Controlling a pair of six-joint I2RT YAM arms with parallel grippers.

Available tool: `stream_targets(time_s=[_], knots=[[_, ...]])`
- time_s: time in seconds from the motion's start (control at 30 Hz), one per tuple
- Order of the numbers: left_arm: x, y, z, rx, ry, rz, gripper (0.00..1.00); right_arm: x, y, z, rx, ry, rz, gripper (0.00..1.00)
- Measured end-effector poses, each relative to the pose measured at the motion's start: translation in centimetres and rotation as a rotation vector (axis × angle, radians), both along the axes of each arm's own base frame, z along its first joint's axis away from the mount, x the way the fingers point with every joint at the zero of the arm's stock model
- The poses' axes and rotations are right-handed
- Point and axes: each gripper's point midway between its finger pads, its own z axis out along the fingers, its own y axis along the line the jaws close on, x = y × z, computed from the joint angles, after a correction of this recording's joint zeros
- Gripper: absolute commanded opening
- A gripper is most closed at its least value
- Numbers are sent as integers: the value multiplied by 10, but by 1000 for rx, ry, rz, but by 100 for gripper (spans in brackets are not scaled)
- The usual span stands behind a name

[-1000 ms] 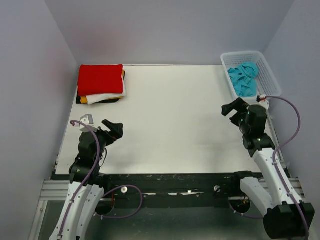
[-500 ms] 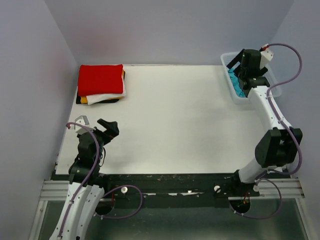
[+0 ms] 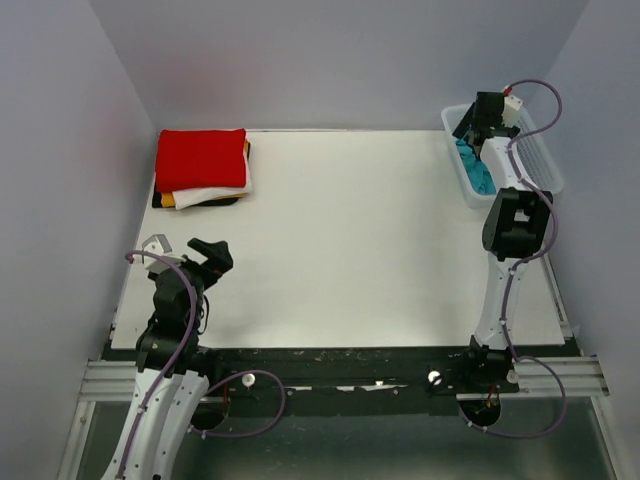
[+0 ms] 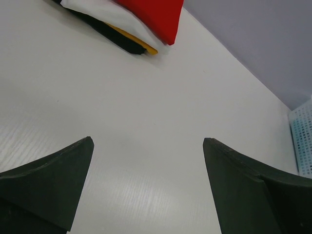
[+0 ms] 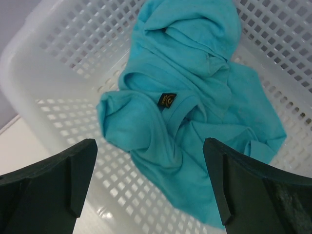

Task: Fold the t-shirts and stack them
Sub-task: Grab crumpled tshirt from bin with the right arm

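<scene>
- The right arm stretches to the far right corner of the table (image 3: 350,230). The right gripper (image 5: 149,144) hovers over the white mesh basket (image 5: 68,53), its jaws spread wide with nothing between them.
- The turquoise t-shirt (image 5: 195,97) lies crumpled inside the basket (a small dark neck label faces up), directly under the parted fingers.
- The left gripper (image 4: 147,141) hangs well above the bare table near its left side, jaws likewise apart and empty.
- At the far left corner sits the folded stack. The red t-shirt (image 3: 200,158) is on top and the white t-shirt (image 3: 215,195) is beneath it. Edges of the yellow-orange t-shirt (image 4: 134,40) and the black t-shirt (image 4: 114,35) peek out below.
</scene>
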Motion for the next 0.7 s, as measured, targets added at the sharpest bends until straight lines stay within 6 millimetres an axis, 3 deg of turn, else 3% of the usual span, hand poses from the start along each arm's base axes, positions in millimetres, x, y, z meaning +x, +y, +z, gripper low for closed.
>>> stream_targets(time_s=[0.17, 0.43, 0.57, 0.63, 0.67, 0.7], knots=[[1, 1, -3, 3, 14, 5, 99, 12, -22, -36, -13, 62, -14, 100], [3, 2, -9, 11, 42, 13, 98, 19, -44, -45, -3, 36, -48, 100], [4, 2, -10, 13, 46, 17, 99, 25, -56, -75, 40, 41, -64, 100], [4, 3, -11, 15, 50, 19, 99, 25, -60, -99, 71, 63, -66, 82], [4, 3, -11, 15, 51, 19, 99, 27, -62, -108, 81, 67, -64, 60], [5, 3, -11, 16, 51, 21, 99, 30, -64, -106, 82, 53, -64, 47]])
